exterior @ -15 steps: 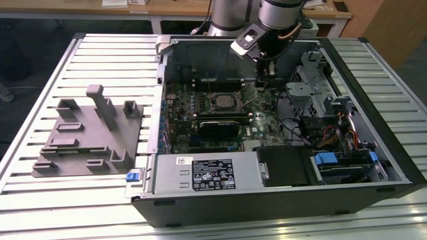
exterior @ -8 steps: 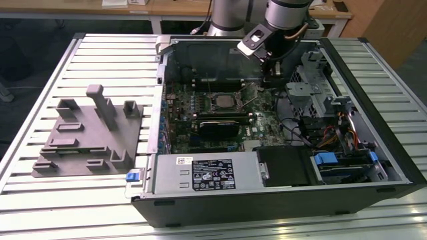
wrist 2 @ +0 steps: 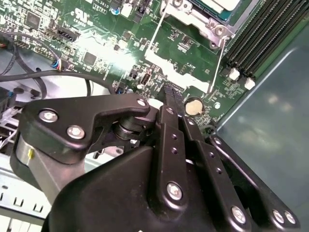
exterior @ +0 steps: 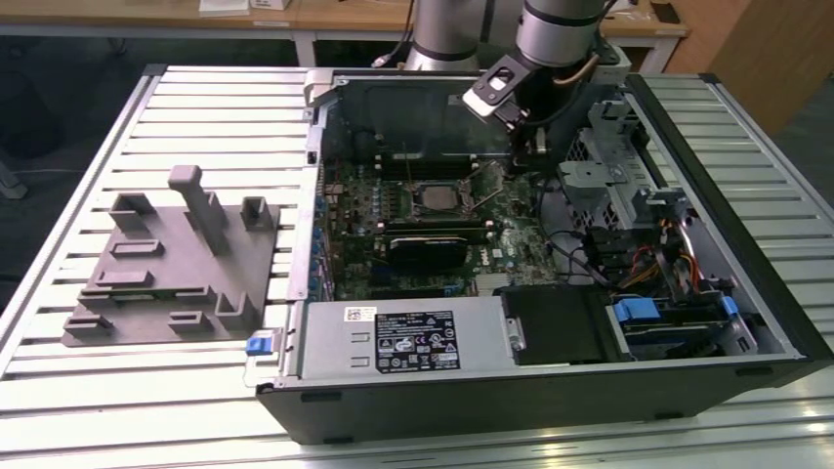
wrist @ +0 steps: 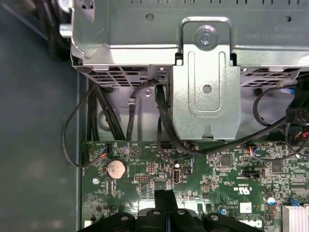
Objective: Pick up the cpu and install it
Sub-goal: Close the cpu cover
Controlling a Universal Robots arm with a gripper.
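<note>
The claw (wrist: 166, 197) is found closed, its fingers pressed together with nothing gripped between them. It is positioned inside the open case (exterior: 548, 391), low over the motherboard (exterior: 502, 239) and near the coin battery (wrist: 116, 168). The cpu (exterior: 432, 200) is seated in the socket at the middle of the motherboard, apart from the claw. A grey fixture (exterior: 170, 264) is placed on the worktop (exterior: 195, 98), beside the case at the exterior view's left.
</note>
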